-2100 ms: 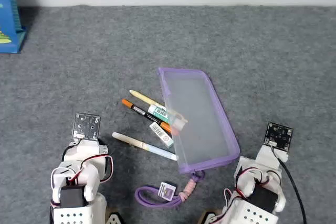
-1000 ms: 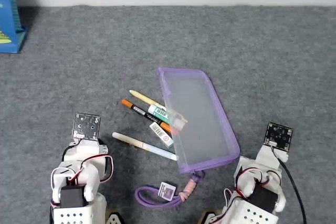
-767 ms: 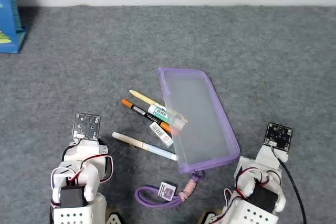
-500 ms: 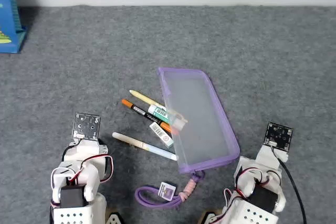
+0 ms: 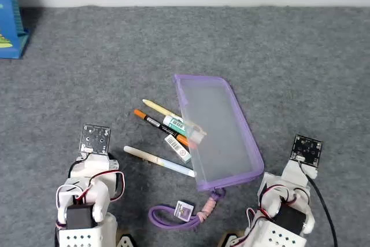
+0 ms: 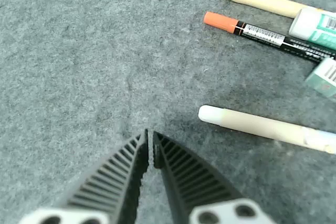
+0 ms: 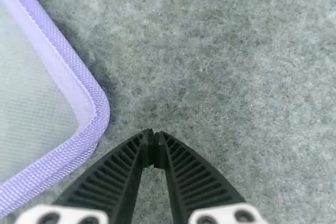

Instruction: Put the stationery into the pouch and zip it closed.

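A translucent purple pouch [image 5: 218, 133] lies flat at the centre of the grey carpet, with its purple wrist strap [image 5: 173, 215] curled at the near end. Beside its left edge lie a cream pen [image 5: 160, 108], an orange-capped marker [image 5: 156, 124], a green-and-white tube [image 5: 182, 126] and a long white pen [image 5: 159, 161]. My left gripper [image 6: 150, 137] is shut above bare carpet, just short of the white pen [image 6: 262, 128]; the orange-capped marker [image 6: 252, 29] and cream pen [image 6: 260, 0] lie farther off. My right gripper [image 7: 153, 139] is shut, close to the pouch's corner [image 7: 86, 103].
A blue box [image 5: 10, 18] stands at the far left by the white wall. Both arms sit folded at the near edge, the left arm [image 5: 88, 189] and the right arm [image 5: 286, 201]. A small white tag [image 5: 184, 209] hangs on the strap.
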Robot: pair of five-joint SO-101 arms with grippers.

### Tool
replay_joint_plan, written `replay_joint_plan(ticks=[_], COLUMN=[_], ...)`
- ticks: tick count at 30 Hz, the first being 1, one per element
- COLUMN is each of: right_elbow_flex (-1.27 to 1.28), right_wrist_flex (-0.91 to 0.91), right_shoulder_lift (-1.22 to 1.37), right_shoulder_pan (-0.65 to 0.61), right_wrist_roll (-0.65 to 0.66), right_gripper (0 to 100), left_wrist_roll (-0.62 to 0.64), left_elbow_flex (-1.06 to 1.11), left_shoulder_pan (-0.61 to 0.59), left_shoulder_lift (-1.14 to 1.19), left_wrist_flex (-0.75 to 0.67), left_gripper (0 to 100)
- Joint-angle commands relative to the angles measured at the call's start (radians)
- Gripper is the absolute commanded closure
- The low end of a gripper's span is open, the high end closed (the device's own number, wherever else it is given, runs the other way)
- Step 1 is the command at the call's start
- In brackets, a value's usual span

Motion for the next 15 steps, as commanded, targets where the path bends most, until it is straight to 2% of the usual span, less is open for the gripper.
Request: replay_joint_plan(ticks=[1, 11, 15], right_elbow_flex=[0.018, 0.018, 0.018], right_wrist_flex=[0.005, 0.005, 0.005], right_shoulder_lift=[-0.013, -0.013, -0.013], right_shoulder_pan=[0.002, -0.002, -0.047], right_wrist_roll=[0.003, 0.003, 0.003], right_gripper=[98.3, 98.2, 98.1], left_wrist_roll=[-0.011, -0.011, -0.011], left_elbow_flex=[-0.012, -0.012, -0.012], left_shoulder_pan=[0.000, 0.000, 0.000], left_shoulder_lift=[-0.008, -0.008, -0.008], left_wrist_flex=[0.005, 0.005, 0.005], left_gripper=[99, 99, 99])
